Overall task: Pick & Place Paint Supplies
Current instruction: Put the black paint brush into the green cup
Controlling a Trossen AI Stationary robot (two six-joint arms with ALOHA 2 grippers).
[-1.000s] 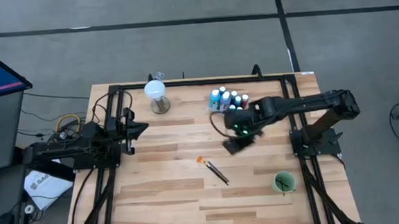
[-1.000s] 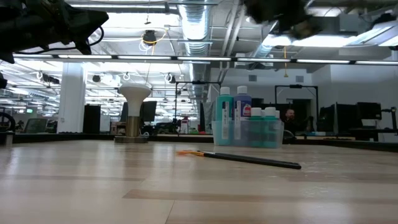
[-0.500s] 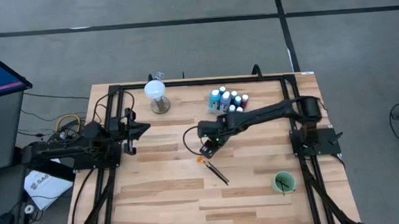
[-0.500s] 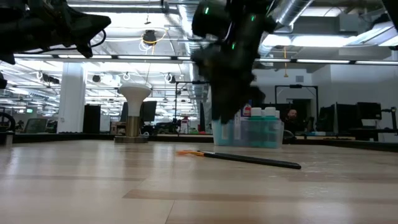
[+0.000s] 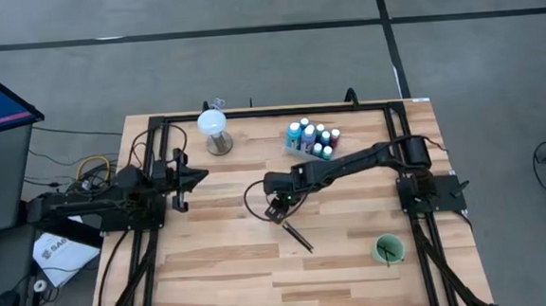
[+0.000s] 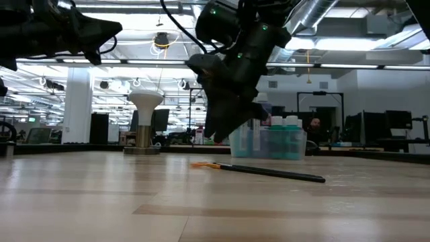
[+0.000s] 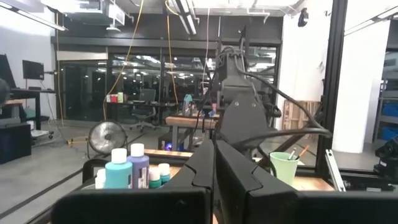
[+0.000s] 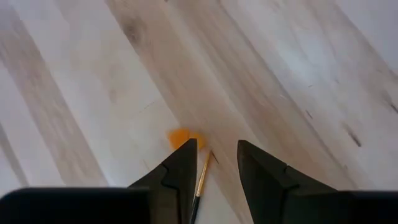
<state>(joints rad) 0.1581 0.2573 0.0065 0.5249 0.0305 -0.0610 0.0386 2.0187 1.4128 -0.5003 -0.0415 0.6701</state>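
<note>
Two thin dark-handled paintbrushes (image 5: 295,232) lie flat on the table near its middle, one with an orange tip (image 8: 180,137). My right gripper (image 8: 214,152) hangs open just above that tip end, pointing down. One finger stands on either side of the handle (image 8: 200,182), and in the low view the gripper (image 6: 215,134) is clear of the brush (image 6: 269,173). White-capped paint bottles (image 5: 312,138) stand in a clear box toward the far edge. My left gripper (image 7: 214,158) waits shut at the table's left side.
A white globe on a round base (image 5: 215,130) stands near the far edge, left of the bottles. A green cup (image 5: 388,249) with brushes in it sits near the right near corner. Black frame rails (image 5: 153,217) run along both sides of the table.
My right gripper has swung from beside the bottle box toward the table's left and near edge. It has come down over the orange-tipped brush, slowing in the last half second. The brushes have not moved.
</note>
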